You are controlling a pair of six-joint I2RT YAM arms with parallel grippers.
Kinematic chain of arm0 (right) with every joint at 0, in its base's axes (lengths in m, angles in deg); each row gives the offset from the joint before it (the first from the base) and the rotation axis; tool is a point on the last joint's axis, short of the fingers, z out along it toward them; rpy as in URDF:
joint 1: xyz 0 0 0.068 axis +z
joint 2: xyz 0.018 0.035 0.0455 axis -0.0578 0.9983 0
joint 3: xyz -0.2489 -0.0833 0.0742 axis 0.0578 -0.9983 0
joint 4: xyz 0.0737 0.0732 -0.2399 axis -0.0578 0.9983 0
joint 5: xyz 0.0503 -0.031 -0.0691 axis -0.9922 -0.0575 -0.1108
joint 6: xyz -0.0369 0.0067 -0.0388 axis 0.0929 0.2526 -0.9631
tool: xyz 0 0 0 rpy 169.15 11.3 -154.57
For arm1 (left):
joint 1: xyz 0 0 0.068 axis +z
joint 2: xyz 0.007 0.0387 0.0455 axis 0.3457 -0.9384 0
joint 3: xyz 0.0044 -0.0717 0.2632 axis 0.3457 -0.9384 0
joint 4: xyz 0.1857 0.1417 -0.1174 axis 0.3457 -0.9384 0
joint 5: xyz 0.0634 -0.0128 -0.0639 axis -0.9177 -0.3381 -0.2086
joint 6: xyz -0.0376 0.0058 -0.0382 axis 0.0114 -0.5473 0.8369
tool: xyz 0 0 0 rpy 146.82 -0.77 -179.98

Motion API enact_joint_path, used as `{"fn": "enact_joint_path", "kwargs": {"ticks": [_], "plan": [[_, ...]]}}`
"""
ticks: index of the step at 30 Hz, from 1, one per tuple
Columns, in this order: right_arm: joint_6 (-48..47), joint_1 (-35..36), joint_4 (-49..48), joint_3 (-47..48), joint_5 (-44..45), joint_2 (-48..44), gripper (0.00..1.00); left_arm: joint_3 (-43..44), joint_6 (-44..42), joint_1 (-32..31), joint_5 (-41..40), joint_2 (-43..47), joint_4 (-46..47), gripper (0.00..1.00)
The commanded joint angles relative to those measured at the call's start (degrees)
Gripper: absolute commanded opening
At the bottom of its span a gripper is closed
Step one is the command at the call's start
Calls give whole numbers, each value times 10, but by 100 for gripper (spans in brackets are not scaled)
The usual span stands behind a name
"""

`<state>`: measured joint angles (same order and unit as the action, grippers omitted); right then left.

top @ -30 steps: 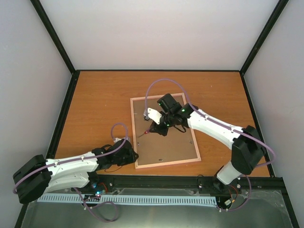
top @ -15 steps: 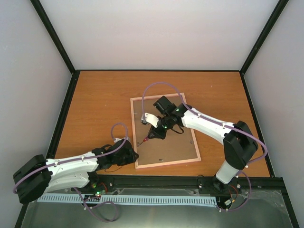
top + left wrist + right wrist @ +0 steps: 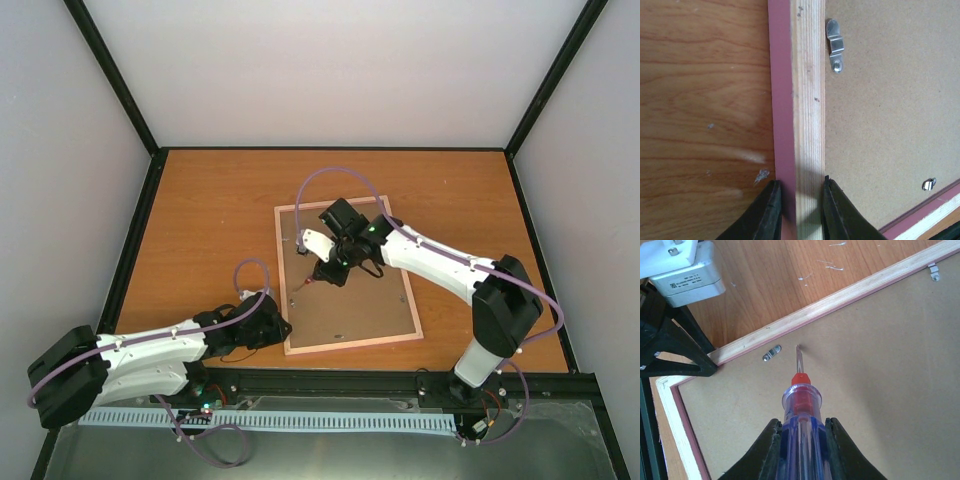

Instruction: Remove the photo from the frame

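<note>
1. Plastic-handled screwdriver point(image 3: 799, 405) is clamped between the fingers of the right gripper point(image 3: 802, 426), its tip held just beside a metal clip point(image 3: 772, 353).
2. The frame point(image 3: 365, 305) is laid back-up at the middle of the table point(image 3: 210, 220); its lower-left rim is pinched by the left gripper point(image 3: 799, 187).

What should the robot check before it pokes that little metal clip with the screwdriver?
1. Left tool pinches the pink-edged pale wood picture frame: ok.
2. Right tool grips the clear-handled, red-collared screwdriver: ok.
3. Screwdriver tip on the small silver metal clip: not ok, it sits beside it.
4. Brown hardboard back lying flat in the frame: ok.
5. Photo underneath: cannot tell, hidden.
</note>
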<state>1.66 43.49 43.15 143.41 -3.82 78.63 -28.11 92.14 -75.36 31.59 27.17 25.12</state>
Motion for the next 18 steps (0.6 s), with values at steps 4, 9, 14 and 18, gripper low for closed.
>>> {"fn": "enact_joint_path", "kwargs": {"ticks": [4, 9, 14, 18], "plan": [[-22, 0, 49, 15, 1, -32, 3, -5, -10, -7, -6, -6, -14, 1], [-31, -2, 73, 8, 11, -44, 3, 7, -11, -6, 1, -8, -14, 1], [-8, -71, 117, 14, -19, -84, 3, 18, 5, -12, 18, -23, 54, 6], [-21, -170, 155, 20, -2, -147, 3, 80, -38, -26, 40, -90, 79, 34]]}}
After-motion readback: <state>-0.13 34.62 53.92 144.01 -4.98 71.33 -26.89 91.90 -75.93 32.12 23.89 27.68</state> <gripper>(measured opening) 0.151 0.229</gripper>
